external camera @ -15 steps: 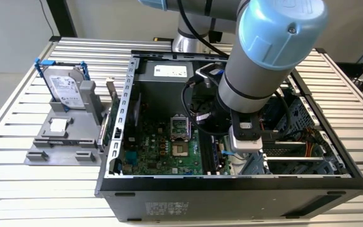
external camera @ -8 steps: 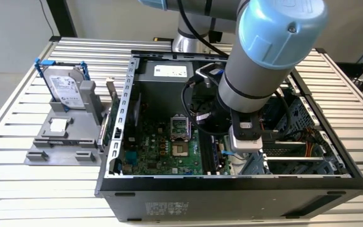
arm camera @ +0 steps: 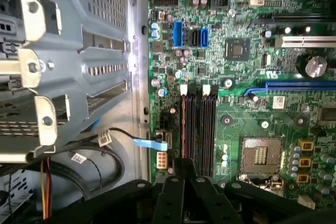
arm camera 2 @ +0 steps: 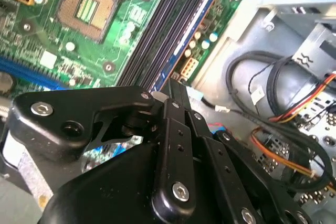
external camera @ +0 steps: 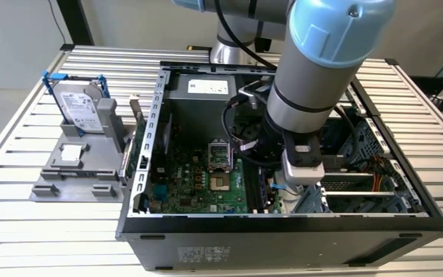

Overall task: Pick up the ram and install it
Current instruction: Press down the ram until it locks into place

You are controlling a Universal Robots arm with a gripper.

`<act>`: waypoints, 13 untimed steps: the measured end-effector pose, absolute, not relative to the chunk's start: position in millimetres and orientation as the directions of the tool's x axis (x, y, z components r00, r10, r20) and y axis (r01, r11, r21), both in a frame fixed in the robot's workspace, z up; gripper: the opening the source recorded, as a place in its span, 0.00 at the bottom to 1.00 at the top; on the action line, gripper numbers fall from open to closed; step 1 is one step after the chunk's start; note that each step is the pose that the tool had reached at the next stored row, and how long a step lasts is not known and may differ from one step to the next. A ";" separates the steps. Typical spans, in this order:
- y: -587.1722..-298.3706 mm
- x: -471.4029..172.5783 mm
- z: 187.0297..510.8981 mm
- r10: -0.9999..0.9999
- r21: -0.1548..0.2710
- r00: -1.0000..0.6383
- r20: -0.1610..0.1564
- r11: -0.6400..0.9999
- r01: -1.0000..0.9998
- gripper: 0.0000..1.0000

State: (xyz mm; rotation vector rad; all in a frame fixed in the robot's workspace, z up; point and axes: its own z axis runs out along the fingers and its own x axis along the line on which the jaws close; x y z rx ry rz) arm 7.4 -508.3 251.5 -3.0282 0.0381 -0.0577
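Note:
My gripper [external camera: 289,183] is down inside the open computer case [external camera: 152,104], right over the long black memory slots [arm camera: 198,129] at the edge of the green motherboard [arm camera: 247,114]. Its black fingers [arm camera 2: 176,129] stand close together, shut on a thin blue board held edge-on, the ram [arm camera 2: 174,84]. The ram's lower edge sits in the outermost slot. Most of the ram shows, with only the end by the fingers hidden.
A grey fixture [external camera: 71,167] outside the case on the exterior view's left holds a silver-labelled hard drive [external camera: 79,107] in a blue frame. The metal drive cage [arm camera: 63,66], loose cables [arm camera 2: 262,93] and the CPU socket [arm camera: 261,156] lie close around the slots.

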 end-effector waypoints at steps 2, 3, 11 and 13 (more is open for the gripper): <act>-508.3 7.4 253.6 -0.027 -0.098 0.999 0.037 -0.995 -0.023 0.00; -508.3 7.4 254.6 -0.026 -0.090 0.999 0.037 -0.996 -0.023 0.00; -508.1 7.4 264.7 -0.024 -0.040 0.999 0.038 -0.999 -0.023 0.00; -508.0 7.4 267.1 -0.024 -0.039 0.999 0.038 -0.999 -0.023 0.00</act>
